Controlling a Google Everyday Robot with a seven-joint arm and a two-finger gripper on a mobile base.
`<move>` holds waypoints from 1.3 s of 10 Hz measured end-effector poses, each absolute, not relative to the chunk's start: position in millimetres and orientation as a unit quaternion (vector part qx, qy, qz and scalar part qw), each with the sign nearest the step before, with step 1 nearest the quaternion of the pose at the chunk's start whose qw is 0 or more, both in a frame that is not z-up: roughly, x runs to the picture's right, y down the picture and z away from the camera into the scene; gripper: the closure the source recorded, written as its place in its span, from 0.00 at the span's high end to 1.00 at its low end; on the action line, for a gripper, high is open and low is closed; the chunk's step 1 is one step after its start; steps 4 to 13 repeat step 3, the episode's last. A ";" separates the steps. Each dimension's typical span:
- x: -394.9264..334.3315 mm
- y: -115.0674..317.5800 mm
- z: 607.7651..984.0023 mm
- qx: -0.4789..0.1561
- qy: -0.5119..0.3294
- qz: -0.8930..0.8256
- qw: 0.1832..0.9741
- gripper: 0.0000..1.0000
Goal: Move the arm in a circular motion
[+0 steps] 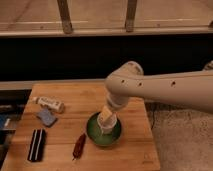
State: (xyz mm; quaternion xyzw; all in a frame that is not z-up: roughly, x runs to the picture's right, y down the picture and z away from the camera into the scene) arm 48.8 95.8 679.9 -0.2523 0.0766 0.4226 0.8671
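Arm (165,90) enters from the right edge; its pincer (106,120), at lower centre, hangs over the green bowl (95,135) on the desk (135,145). Pincer state cannot be determined. Bowl contents obscured.

The scene is lit dimly and warmly, with an amber cast over the wooden table (125,145). The cream-white arm (165,90) is the brightest surface, lit from above, its underside shaded. The gripper (106,119), hanging over the green bowl (92,134), is softly blurred. A dark band lies unlit behind the table. Fine detail is smeared throughout.
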 end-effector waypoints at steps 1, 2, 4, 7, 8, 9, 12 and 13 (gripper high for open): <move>57.1 85.6 687.2 -0.243 0.080 0.432 0.865 0.80; 57.4 85.0 687.3 -0.243 0.080 0.433 0.864 0.80; 56.0 85.2 687.3 -0.244 0.080 0.432 0.864 0.80; 56.0 85.2 687.3 -0.244 0.080 0.432 0.864 0.80; 56.0 85.2 687.3 -0.244 0.080 0.432 0.864 0.80; 56.0 85.2 687.3 -0.244 0.080 0.432 0.864 0.80; 56.0 85.2 687.3 -0.244 0.080 0.432 0.864 0.80; 56.0 85.2 687.3 -0.244 0.080 0.432 0.864 0.80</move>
